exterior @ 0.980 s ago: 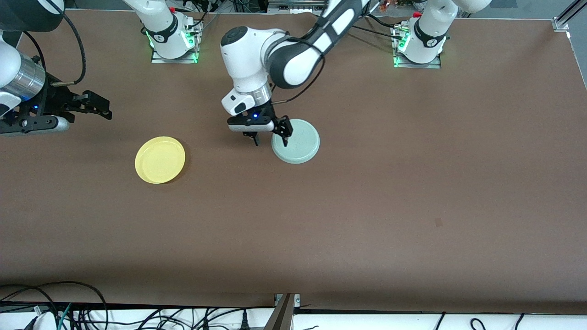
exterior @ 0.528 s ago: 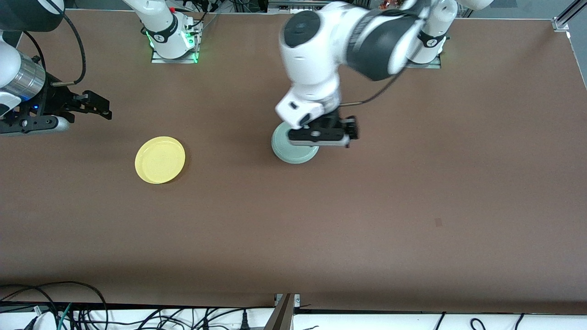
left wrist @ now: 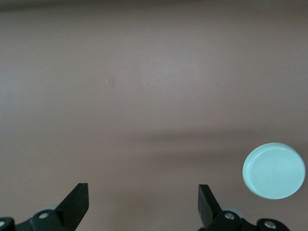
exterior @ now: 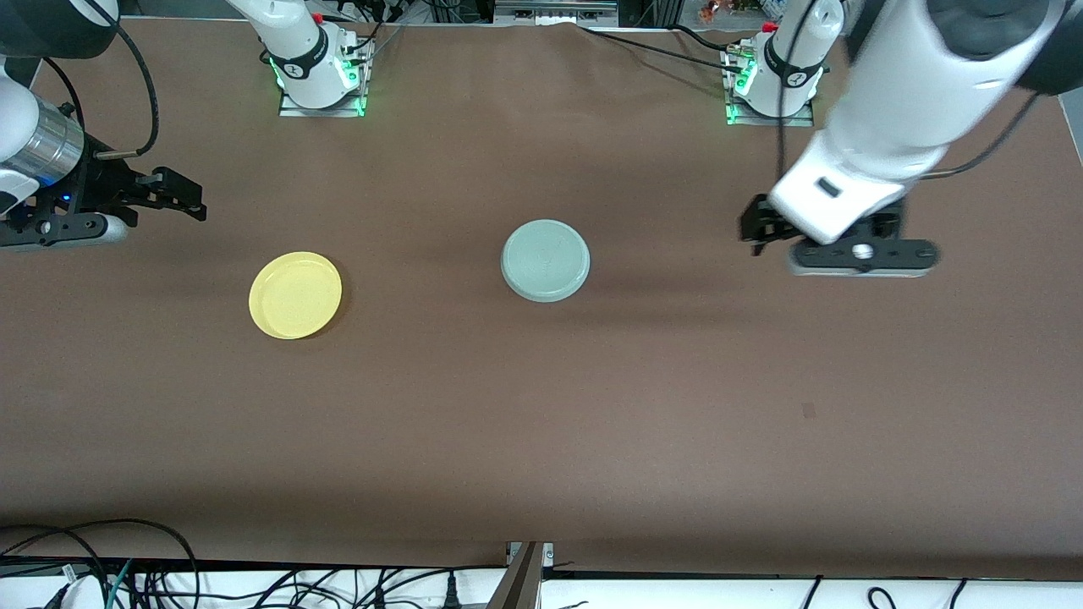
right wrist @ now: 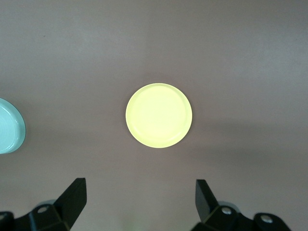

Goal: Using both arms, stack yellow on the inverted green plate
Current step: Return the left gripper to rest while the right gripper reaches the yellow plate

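The pale green plate (exterior: 546,260) lies upside down on the brown table, near the middle, its flat ringed base up. It also shows in the left wrist view (left wrist: 274,170) and at the edge of the right wrist view (right wrist: 9,126). The yellow plate (exterior: 295,294) lies right side up toward the right arm's end, apart from the green one, and shows in the right wrist view (right wrist: 159,115). My left gripper (exterior: 759,227) is open and empty over bare table toward the left arm's end (left wrist: 143,204). My right gripper (exterior: 184,194) is open and empty, held over the right arm's end (right wrist: 141,202).
The arms' bases (exterior: 320,76) (exterior: 774,80) stand along the table's edge farthest from the front camera. Cables (exterior: 127,575) hang below the table's near edge. A small dark mark (exterior: 809,411) is on the tabletop.
My left arm has lifted off the green plate and swung over to its own end of the table. The green plate stays put. The right arm has not moved.
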Robot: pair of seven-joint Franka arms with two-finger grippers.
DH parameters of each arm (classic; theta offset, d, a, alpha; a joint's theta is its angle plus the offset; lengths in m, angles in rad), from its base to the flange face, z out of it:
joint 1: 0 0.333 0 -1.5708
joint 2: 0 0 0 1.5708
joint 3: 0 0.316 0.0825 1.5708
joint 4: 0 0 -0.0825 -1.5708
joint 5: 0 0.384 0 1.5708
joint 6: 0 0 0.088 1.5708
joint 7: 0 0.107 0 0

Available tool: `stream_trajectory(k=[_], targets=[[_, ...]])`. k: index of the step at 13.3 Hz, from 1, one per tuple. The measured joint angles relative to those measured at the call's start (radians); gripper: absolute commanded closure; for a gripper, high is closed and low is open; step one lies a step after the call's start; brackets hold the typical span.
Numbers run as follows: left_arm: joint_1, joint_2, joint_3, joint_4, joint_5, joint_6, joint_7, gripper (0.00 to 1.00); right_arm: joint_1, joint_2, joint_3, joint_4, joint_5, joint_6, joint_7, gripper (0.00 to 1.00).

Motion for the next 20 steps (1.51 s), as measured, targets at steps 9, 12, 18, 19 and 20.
stream_trajectory(k=[9,12,18,19,20], targets=[[0.148,-0.184,-0.002,-0.423,-0.002,0.22,0.16,0.0,0.0,0.0,0.0,0.0,0.0,-0.001,0.0,0.0],[0.16,-0.216,-0.003,-0.485,-0.004,0.253,0.16,0.0,0.0,0.0,0.0,0.0,0.0,-0.001,0.0,0.0],[0.178,-0.224,-0.003,-0.508,-0.004,0.271,0.164,0.0,-0.005,0.021,-0.013,0.0,-0.003,0.026,0.0,0.0],[0.179,-0.225,-0.003,-0.508,-0.004,0.272,0.165,0.0,-0.007,0.04,-0.022,0.0,-0.006,0.053,0.0,0.0],[0.18,-0.226,-0.003,-0.508,-0.004,0.273,0.165,0.0,-0.009,0.068,-0.035,-0.001,-0.008,0.083,0.0,0.0]])
